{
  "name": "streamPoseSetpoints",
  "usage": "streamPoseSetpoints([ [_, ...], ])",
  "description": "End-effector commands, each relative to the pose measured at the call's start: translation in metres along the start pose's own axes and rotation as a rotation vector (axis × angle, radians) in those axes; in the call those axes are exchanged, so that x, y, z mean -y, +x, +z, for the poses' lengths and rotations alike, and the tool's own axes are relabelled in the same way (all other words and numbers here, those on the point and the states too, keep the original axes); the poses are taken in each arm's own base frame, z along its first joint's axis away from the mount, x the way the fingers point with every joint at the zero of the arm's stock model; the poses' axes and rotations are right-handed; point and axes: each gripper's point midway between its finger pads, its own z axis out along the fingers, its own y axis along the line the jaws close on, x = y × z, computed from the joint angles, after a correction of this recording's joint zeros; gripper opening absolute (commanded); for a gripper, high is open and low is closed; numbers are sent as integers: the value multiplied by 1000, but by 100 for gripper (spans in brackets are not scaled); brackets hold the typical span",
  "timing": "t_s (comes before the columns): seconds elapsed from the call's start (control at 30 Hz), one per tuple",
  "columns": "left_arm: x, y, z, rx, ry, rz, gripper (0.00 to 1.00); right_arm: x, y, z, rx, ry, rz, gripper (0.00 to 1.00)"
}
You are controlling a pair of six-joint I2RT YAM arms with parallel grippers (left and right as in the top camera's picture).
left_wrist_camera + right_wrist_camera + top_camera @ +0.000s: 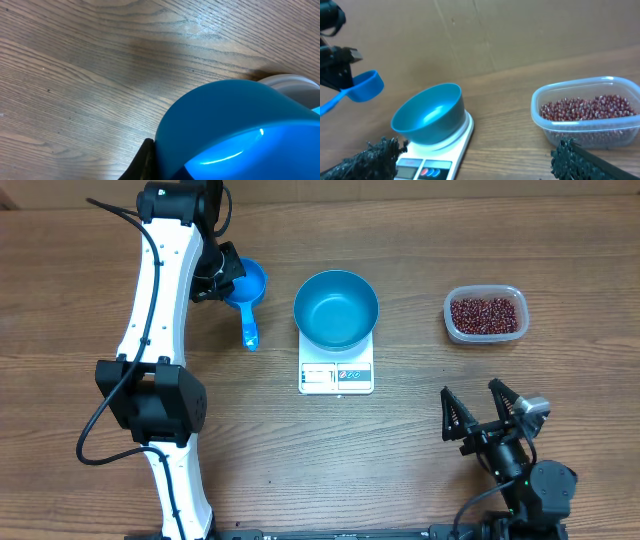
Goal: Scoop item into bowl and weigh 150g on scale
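Note:
The round blue bowl (336,308) (427,117) stands empty on the white scale (336,377) (455,145) at mid-table. The dark red beans (485,313) (590,107) lie in a clear tub (452,330) (540,122) to the right. My left gripper (222,280) (337,70) is shut on the cup rim of a small blue scoop (250,288) (235,130) (362,87), left of the bowl, its handle pointing toward the front. One dark finger (144,161) presses the cup's wall. My right gripper (480,418) (472,160) stands open near the front right, holding nothing.
A brown cardboard wall (520,35) rises behind the table. The left arm (160,330) stretches along the table's left side. Bare wood lies between the scale and the tub.

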Motion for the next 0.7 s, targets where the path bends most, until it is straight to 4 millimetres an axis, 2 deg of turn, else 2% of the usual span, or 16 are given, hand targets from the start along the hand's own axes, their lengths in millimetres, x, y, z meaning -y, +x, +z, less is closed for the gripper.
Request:
streamPoseSetpoints([
  [0.0,4,-3,-5,18,10,-28,4,-11,-46,-14,55,27,1,100],
  [0.13,5,-2,-5,12,21,-85,4,-14,-68,-17,-3,70,21,100],
  [0.23,15,4,-5,-27,73,-170,4,-22,-91,-3,-121,72,62,100],
  [0.37,22,9,-6,-58,108,-221,4,-32,-102,20,-272,27,122,100],
  [0.5,29,12,-7,-83,140,-255,4,-65,-110,53,-421,-200,211,100],
  [0.6,44,17,-10,-124,207,-305,4,-100,-121,72,-484,-498,275,100],
  [0.67,52,21,-11,-149,234,-345,4,-114,-127,82,-499,-661,330,100],
])
